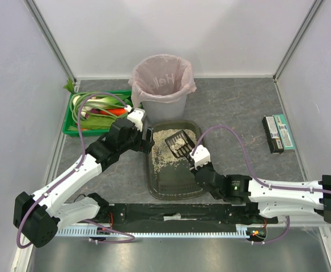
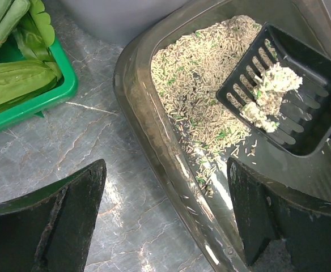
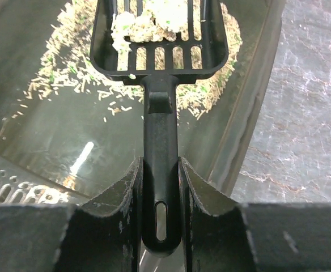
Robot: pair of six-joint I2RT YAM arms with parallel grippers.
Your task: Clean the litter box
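The dark olive-grey litter box (image 1: 174,182) lies mid-table, with beige litter (image 1: 164,148) piled at its far end. My right gripper (image 1: 196,154) is shut on the handle (image 3: 160,147) of a black slotted scoop (image 1: 179,143). The scoop is held level above the litter and carries a pale clump (image 3: 148,25). My left gripper (image 1: 148,140) is open and above the box's left rim (image 2: 148,130), one finger over the table and one over the box. In the left wrist view the scoop (image 2: 290,96) with its clump (image 2: 267,93) hangs over the litter (image 2: 205,73).
A grey bin with a pink bag (image 1: 161,85) stands just behind the litter box. A green crate of vegetables (image 1: 94,110) is at the back left, also in the left wrist view (image 2: 41,102). A black flat box and a teal one lie at the right.
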